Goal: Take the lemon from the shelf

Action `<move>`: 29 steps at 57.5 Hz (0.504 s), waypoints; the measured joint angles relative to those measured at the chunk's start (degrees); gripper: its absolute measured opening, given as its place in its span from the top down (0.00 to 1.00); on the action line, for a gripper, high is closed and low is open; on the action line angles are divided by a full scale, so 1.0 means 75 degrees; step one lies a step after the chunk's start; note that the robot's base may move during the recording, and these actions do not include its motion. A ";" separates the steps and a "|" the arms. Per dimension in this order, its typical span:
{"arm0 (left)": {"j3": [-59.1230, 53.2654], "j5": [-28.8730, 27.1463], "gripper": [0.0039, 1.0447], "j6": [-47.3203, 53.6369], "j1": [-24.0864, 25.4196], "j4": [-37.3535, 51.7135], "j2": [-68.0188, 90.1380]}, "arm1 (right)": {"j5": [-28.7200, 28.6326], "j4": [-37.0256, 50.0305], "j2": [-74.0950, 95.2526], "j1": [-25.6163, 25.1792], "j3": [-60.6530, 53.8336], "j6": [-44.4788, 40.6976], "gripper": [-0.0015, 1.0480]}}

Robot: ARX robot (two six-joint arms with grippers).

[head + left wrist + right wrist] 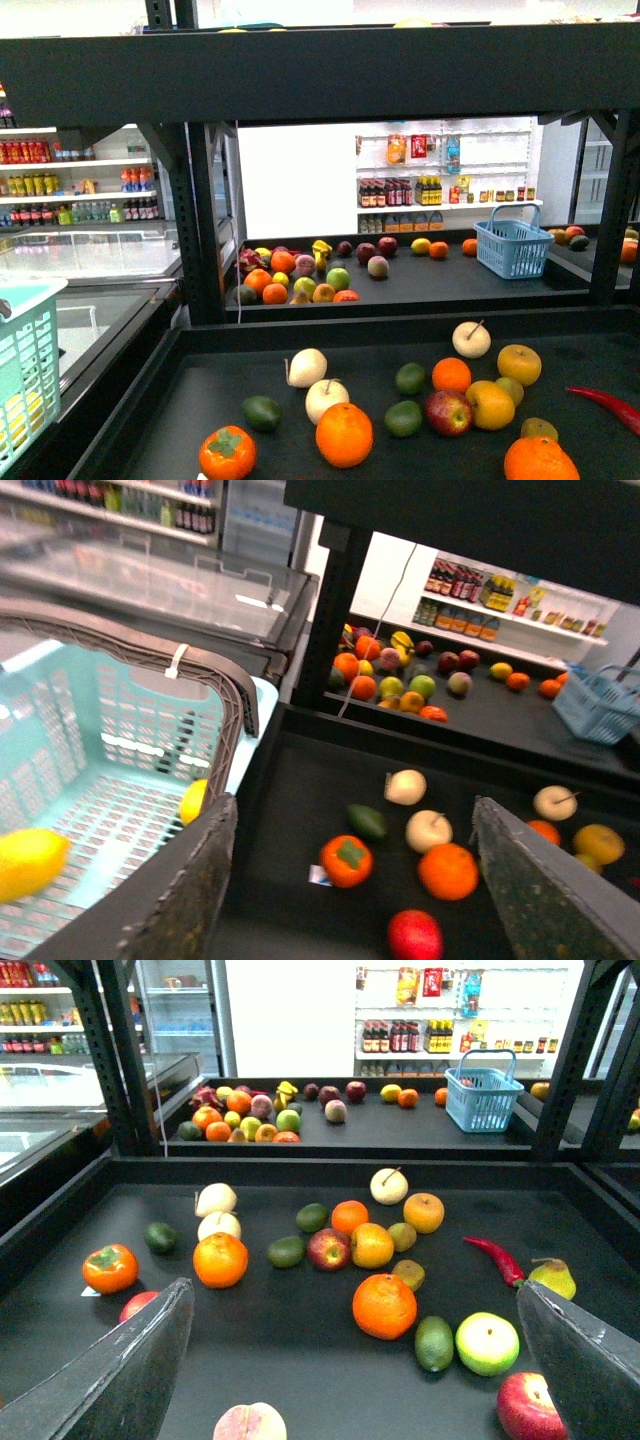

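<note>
Left wrist view: we see the lemon (30,863) lying on the perforated floor of the teal basket (150,645), close to its near edge. A second yellow fruit (193,800) sits deeper in, half hidden behind one finger (185,890). The left jaws are spread wide with nothing between them. They hang over the black tray of fruit, to the right of the basket.

From the right wrist camera, the right jaws are likewise released and empty, above the near part of the black tray (300,1350). That stretch is mostly bare. The fruit clusters toward the middle, with a pale pink fruit (384,1305) nearest between the fingers. A red chilli (494,1258) lies toward the right-hand rim.

In the front view, the upper tier's dark beam (320,80) runs overhead. Black uprights (205,220) stand at the tray's far corners. The basket (30,380) sits outside the left rim, just beside it.
</note>
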 joint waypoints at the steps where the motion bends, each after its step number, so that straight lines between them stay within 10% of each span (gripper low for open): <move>1: -0.0079 -0.0111 0.35 0.0184 -0.0114 -0.0032 -0.0122 | 0.0003 0.0000 0.0000 0.0000 0.0000 0.0000 0.07; 20: -0.2022 -0.0452 0.97 0.1303 -0.0682 -0.1332 -0.3480 | 0.0003 0.0000 0.0000 0.0000 0.0000 0.0003 0.07; 29: -0.2527 -0.0449 0.98 0.1335 -0.0682 -0.1218 -0.3841 | 0.0000 0.0000 0.0000 0.0000 0.0000 0.0000 0.07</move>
